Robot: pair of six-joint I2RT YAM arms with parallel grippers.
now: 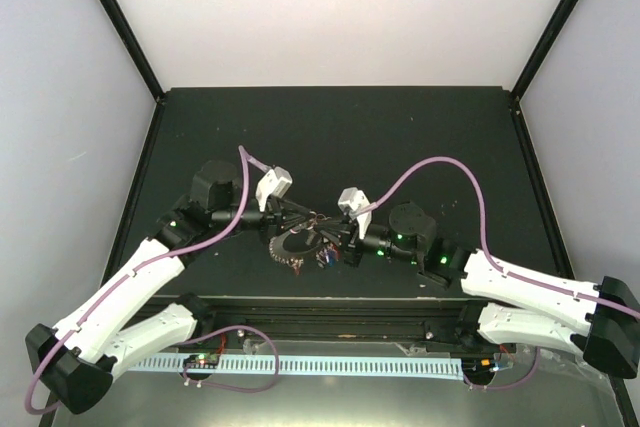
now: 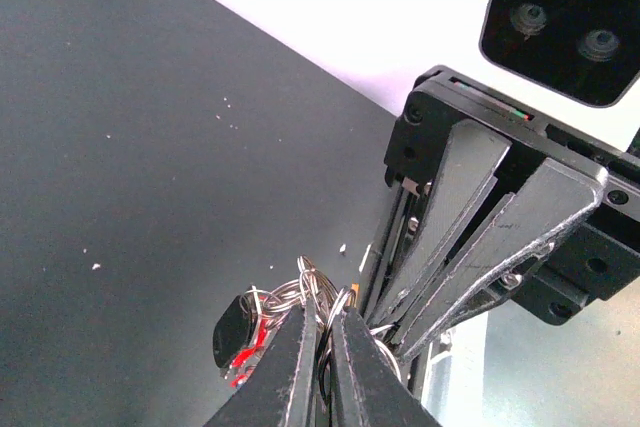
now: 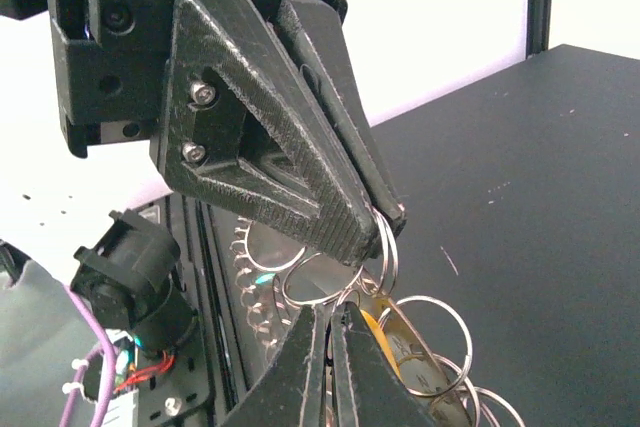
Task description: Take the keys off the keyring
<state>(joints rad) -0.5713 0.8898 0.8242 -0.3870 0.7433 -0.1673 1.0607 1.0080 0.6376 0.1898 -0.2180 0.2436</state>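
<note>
Left gripper (image 2: 322, 315) and right gripper (image 3: 330, 312) show clamped narrowly on the keyring (image 3: 392, 249) in wrist views only; the top view shows the keys (image 1: 288, 255) fanned beneath.

The keys (image 1: 288, 250) sit near the front edge of the table (image 1: 400, 127), midway across. The left gripper (image 1: 303, 219) stands left of and behind them, the right gripper (image 1: 335, 239) to their right. Both grippers meet tip to tip at the keyring (image 2: 292, 297).

White arms (image 1: 130, 292), black joints (image 1: 410, 228), purple cables (image 1: 440, 160)
</note>
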